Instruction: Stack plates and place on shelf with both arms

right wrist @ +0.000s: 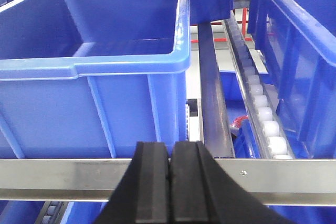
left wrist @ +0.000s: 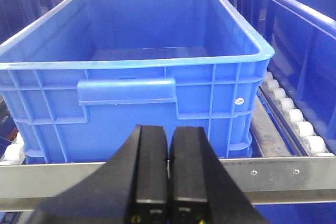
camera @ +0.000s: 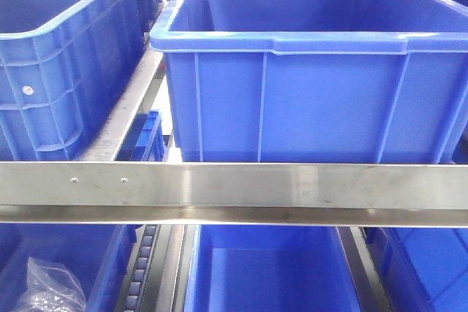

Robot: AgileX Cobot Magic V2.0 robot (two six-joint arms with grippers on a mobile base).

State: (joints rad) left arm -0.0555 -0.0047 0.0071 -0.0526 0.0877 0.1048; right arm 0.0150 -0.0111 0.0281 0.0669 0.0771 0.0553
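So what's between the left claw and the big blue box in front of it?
In the left wrist view, the shelf's steel rail crosses between the shut left claw and the blue crate. Nothing else shows there, and no plates are visible.

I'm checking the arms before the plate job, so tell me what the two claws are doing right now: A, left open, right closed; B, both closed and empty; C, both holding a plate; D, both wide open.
B: the left claw and the right claw each show their fingers pressed together with nothing between them, and no plate is in view.
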